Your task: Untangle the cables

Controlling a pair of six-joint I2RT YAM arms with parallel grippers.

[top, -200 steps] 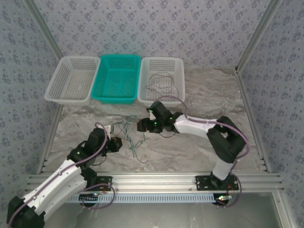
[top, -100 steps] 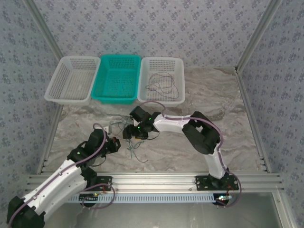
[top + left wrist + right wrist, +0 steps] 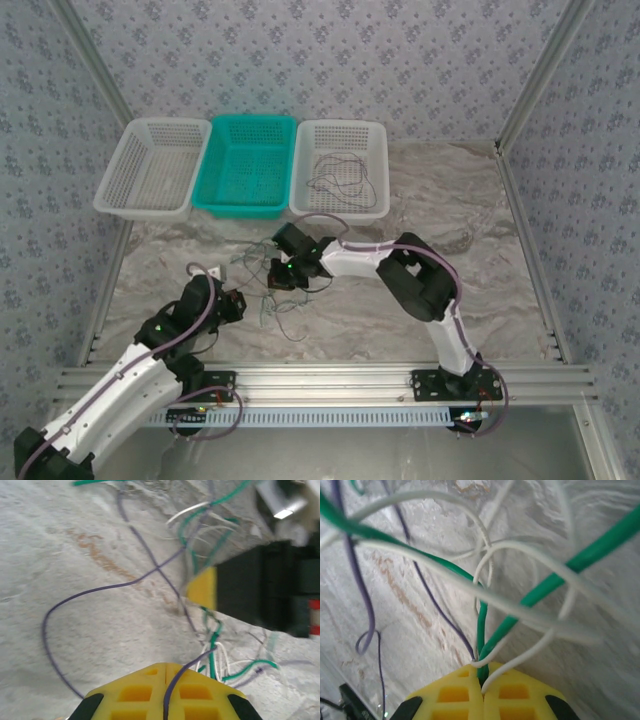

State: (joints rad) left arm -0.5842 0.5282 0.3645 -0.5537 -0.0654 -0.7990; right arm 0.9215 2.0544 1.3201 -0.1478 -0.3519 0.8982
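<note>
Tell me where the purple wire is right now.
Left wrist view: the purple wire is pinched in the shut left gripper, loops out left over the marble table, then crosses into the tangled cables ahead.

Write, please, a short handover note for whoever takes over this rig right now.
Left pincer: shut on a purple wire.
Right pincer: shut on the green and white wires together.
Cables: the tangle lies on the table between the two pincers. One dark cable lies in the right white basket.
Done: that one cable is separated and binned.
Left: draw the held strands apart and free each remaining wire, probably sorting them into the baskets too.
</note>
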